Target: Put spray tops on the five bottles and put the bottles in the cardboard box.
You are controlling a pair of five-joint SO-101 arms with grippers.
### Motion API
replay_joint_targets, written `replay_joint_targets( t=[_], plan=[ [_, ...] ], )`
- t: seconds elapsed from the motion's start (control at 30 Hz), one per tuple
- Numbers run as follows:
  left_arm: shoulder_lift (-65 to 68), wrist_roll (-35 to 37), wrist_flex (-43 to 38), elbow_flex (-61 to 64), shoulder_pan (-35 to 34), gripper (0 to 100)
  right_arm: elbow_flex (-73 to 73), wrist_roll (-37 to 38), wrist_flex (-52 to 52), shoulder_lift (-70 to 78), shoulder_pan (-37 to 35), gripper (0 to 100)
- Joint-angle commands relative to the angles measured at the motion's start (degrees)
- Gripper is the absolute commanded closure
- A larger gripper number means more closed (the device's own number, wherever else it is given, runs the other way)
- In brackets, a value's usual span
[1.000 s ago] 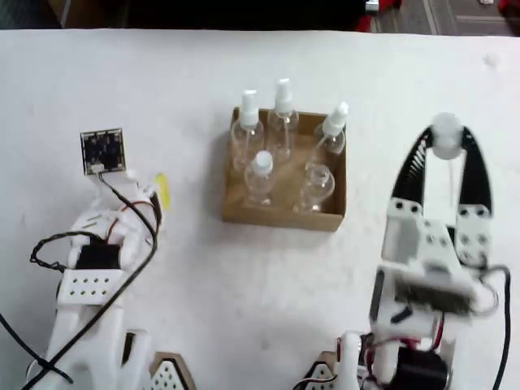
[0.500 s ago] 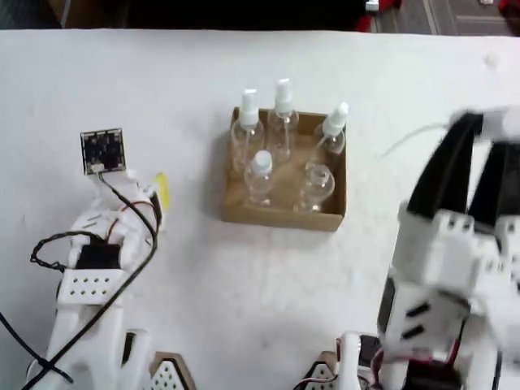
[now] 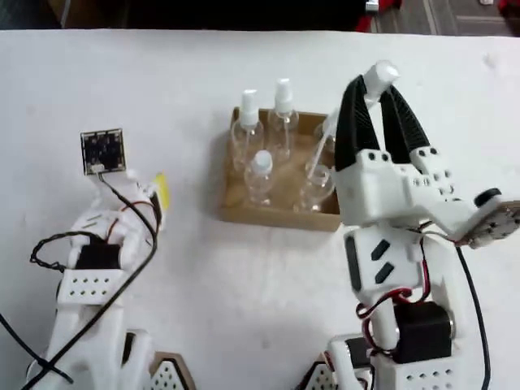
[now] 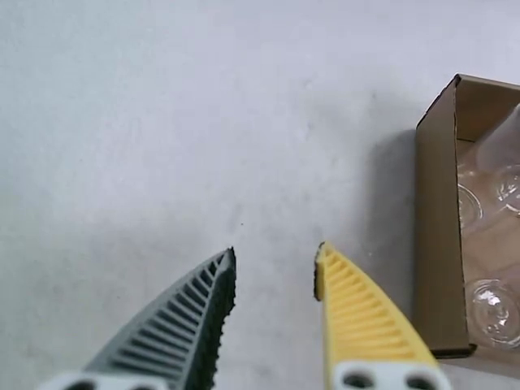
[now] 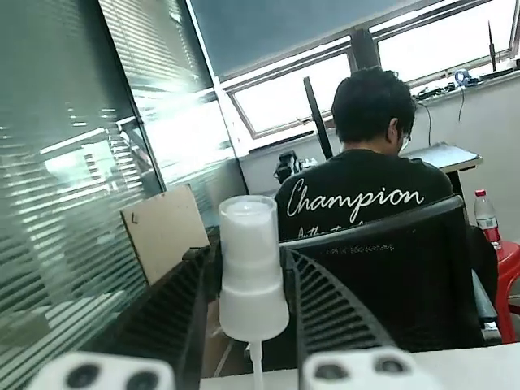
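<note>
The cardboard box [image 3: 276, 215] sits mid-table and holds several clear bottles. Two back ones [image 3: 248, 123] [image 3: 283, 114] wear white spray tops and a front one [image 3: 260, 172] a plain white cap. The front right bottle [image 3: 315, 185] has a bare neck, and another behind it is mostly hidden by the arm. My right gripper [image 3: 375, 84] is raised over the box's right side, shut on a white spray top [image 5: 252, 268] whose thin tube hangs down. My left gripper [image 4: 275, 256] rests low over the table left of the box [image 4: 435, 244], open, with nothing between its grey and yellow fingers.
A small black square board [image 3: 102, 150] with a cable sits on the left arm's wrist. Bare white table [image 3: 162, 73] stretches behind and to the left of the box.
The right arm held the spray top at the far right and swung it left; it now stands over the box's right side. The left arm has kept still.
</note>
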Motion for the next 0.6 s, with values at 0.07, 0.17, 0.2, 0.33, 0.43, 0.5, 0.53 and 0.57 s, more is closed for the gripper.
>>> replay_joint_targets(
  t=[0.07, 0.17, 0.2, 0.33, 0.43, 0.5, 0.53, 0.57],
  plan=[
    [-0.92, -0.62, -0.97, -0.62, 0.75, 85, -2.29, 2.64, -0.22, 5.32, -0.04, 98.1],
    [-0.92, -0.62, -0.97, -0.53, 0.48, 85, -2.29, 2.64, -0.22, 8.75, 1.27, 98.1],
    [-0.92, -0.62, -0.97, -0.53, 0.48, 85, -2.29, 2.64, -0.22, 9.54, 1.80, 98.1],
    [-0.92, -0.62, -1.05, -0.53, 0.75, 85, -2.55, 2.20, -0.57, 10.68, 2.15, 98.1],
    [-0.92, -0.62, -1.14, -0.53, 0.57, 85, -2.64, 2.20, -4.00, 10.51, 1.89, 98.1],
    [-0.92, -0.62, -1.05, -0.70, 0.31, 85, -2.55, 2.55, -6.90, 10.42, 1.89, 98.1],
    [-0.92, -0.62, -1.05, -0.70, 0.31, 85, -2.46, 2.64, -7.60, 10.51, 1.89, 98.1],
    [-0.92, -0.62, -0.97, -0.70, 0.31, 85, -2.29, 2.64, -7.78, 10.59, 1.89, 98.1]
  ],
)
